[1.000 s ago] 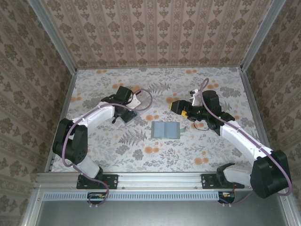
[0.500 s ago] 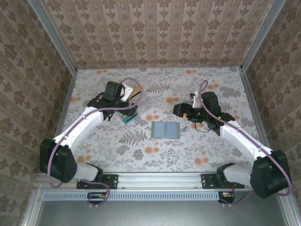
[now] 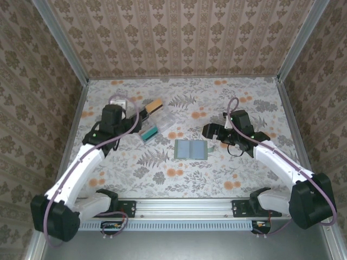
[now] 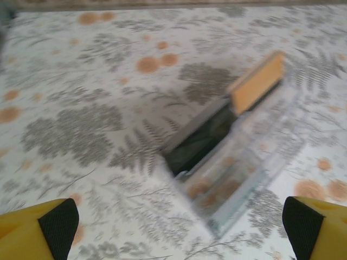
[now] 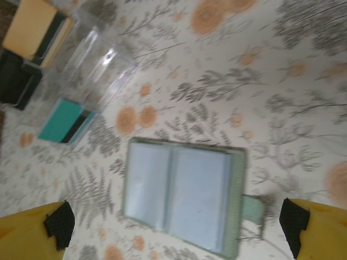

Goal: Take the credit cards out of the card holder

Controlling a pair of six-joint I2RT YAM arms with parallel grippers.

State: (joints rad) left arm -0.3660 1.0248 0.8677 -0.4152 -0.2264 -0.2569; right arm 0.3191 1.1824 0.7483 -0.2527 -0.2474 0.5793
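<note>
The card holder (image 3: pixel 191 149) lies open and flat on the floral table, its two blue-grey panels facing up; in the right wrist view the card holder (image 5: pixel 181 192) has a grey-green rim and a small tab on its right. Credit cards show in the clear box, apart from the panels. My right gripper (image 3: pixel 209 131) hovers just beyond the holder's far right corner, open and empty; in its own view the right gripper (image 5: pixel 176 227) has the holder between its yellow fingers (image 5: pixel 295 223). My left gripper (image 3: pixel 135 120) is open and empty, left of the clear box, with its fingers (image 4: pixel 58 221) wide apart.
A clear plastic box (image 3: pixel 164 120) lies at the back left with a teal credit card by its near end and black and orange ones (image 3: pixel 155 105) at its far end. The box (image 4: pixel 244 157) and cards (image 4: pixel 257 81) sit just ahead of the left gripper. Walls enclose the table.
My left arm has drawn back to the left and off the clear box, uncovering the box and the cards. The right gripper has shifted slightly nearer, toward the holder.
</note>
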